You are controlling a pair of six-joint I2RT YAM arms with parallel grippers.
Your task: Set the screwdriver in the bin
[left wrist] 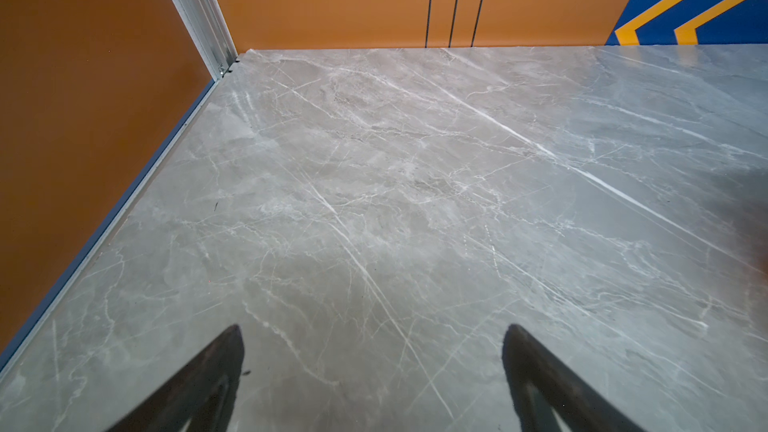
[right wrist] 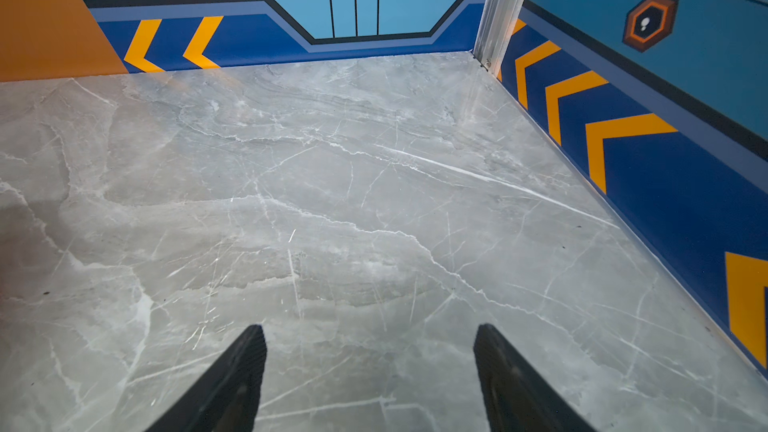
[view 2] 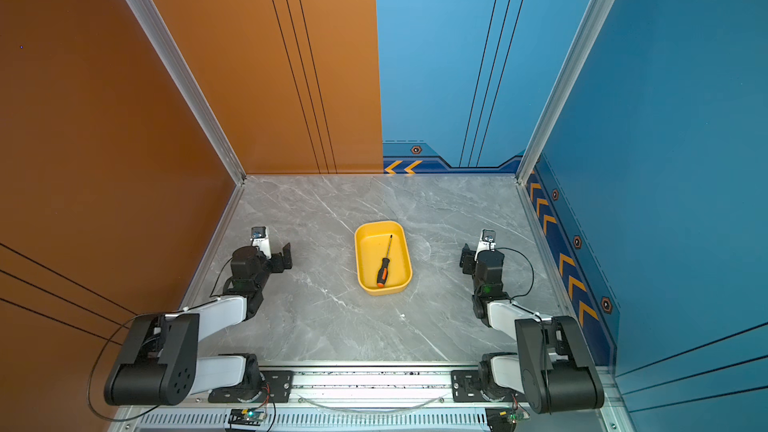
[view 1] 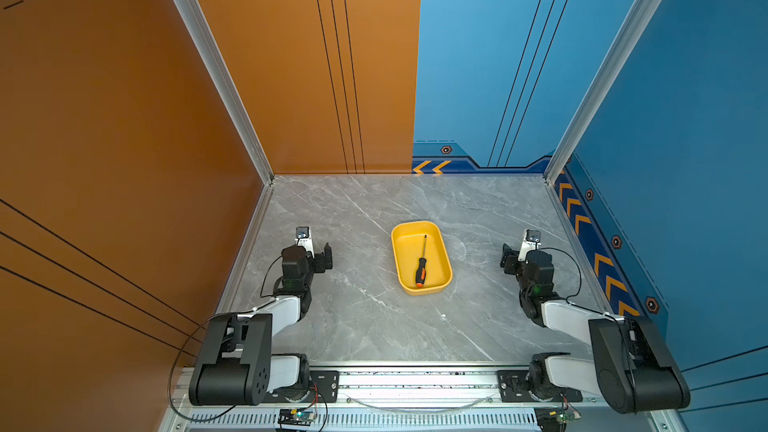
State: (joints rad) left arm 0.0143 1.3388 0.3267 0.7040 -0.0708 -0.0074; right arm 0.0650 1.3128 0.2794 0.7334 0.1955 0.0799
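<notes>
The screwdriver (view 1: 421, 264) (view 2: 384, 266), with a black and orange handle and a thin dark shaft, lies inside the yellow bin (view 1: 424, 290) (view 2: 386, 290) in both top views. Its handle points toward the near end of the bin. The bin sits on the marble table between the two arms. My left gripper (view 1: 321, 254) (view 2: 282, 257) (left wrist: 375, 328) rests well to the left of the bin, open and empty. My right gripper (view 1: 508, 260) (view 2: 467, 260) (right wrist: 370, 328) rests well to the right of it, open and empty. Neither wrist view shows the bin or the screwdriver.
The grey marble table top (view 1: 374, 317) is enclosed by an orange wall (view 1: 124, 139) on the left and a blue wall (view 1: 685, 160) on the right. Aluminium posts (view 1: 552, 172) stand at the far corners. A metal rail (view 1: 415, 380) carrying the arm bases runs along the near edge.
</notes>
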